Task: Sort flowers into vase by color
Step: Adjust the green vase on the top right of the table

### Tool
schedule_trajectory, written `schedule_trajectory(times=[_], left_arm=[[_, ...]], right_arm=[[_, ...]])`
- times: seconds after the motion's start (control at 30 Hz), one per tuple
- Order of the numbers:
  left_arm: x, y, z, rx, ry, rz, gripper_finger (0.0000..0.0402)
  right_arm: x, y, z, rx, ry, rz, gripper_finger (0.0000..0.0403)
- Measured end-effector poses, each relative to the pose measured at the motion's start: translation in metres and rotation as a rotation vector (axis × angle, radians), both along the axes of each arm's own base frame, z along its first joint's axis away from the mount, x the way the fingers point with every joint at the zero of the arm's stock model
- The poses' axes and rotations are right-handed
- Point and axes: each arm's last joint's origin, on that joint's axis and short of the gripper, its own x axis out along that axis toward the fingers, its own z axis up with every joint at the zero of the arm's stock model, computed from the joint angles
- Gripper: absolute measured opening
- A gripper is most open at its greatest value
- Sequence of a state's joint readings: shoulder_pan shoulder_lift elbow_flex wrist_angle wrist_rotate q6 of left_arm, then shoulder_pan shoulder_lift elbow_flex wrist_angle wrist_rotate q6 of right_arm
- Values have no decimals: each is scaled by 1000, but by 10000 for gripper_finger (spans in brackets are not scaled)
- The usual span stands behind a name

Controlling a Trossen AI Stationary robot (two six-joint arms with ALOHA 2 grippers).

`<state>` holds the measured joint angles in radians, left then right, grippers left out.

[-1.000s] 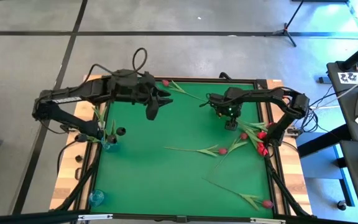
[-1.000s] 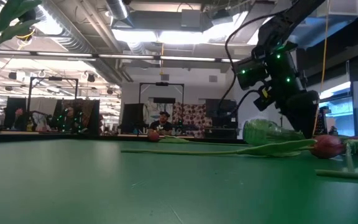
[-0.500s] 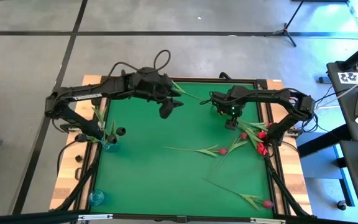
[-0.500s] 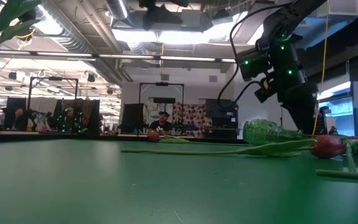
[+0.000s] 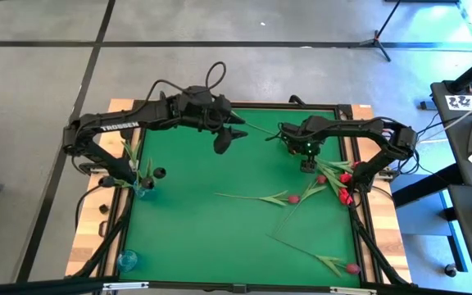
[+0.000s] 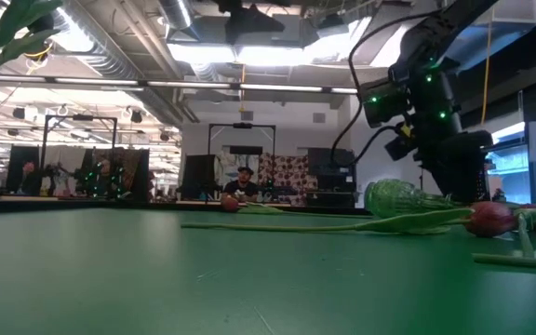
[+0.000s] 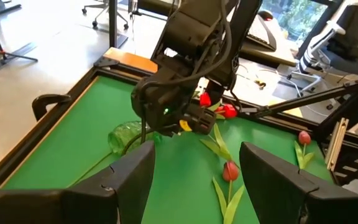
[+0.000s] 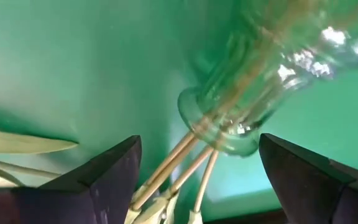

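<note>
1. Plainly little is sorted — red-headed artificial tulips (image 5: 289, 198) on thin green stems lie scattered over the green tabletop (image 5: 211, 238).
2. Right claw (image 5: 306, 166) hangs spread wide and empty over a toppled clear glass vase (image 8: 241, 118) with stems in its mouth.
3. Left claw (image 5: 234, 134), part open and empty, hovers mid-tabletop.
4. One teal vase (image 5: 142, 191) at the left edge holds stems — most remains.
</note>
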<state>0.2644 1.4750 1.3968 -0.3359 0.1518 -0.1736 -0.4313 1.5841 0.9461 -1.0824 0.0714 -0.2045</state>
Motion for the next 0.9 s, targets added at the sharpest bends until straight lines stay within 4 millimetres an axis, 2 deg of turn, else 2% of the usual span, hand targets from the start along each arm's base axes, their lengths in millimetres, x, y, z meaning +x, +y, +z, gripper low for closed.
schedule_trajectory(times=[0.2, 0.43, 0.9], left_arm=[[1, -8, 0, 2, 5, -17, 231], [0, -11, 1, -5, 9, 6, 231], [-4, -12, 1, -21, 28, 14, 231]], right_arm=[[-1, 1, -5, 12, -8, 78, 324], [-4, 3, -9, 49, -6, 38, 324], [-3, 4, 14, 77, 21, -32, 324]])
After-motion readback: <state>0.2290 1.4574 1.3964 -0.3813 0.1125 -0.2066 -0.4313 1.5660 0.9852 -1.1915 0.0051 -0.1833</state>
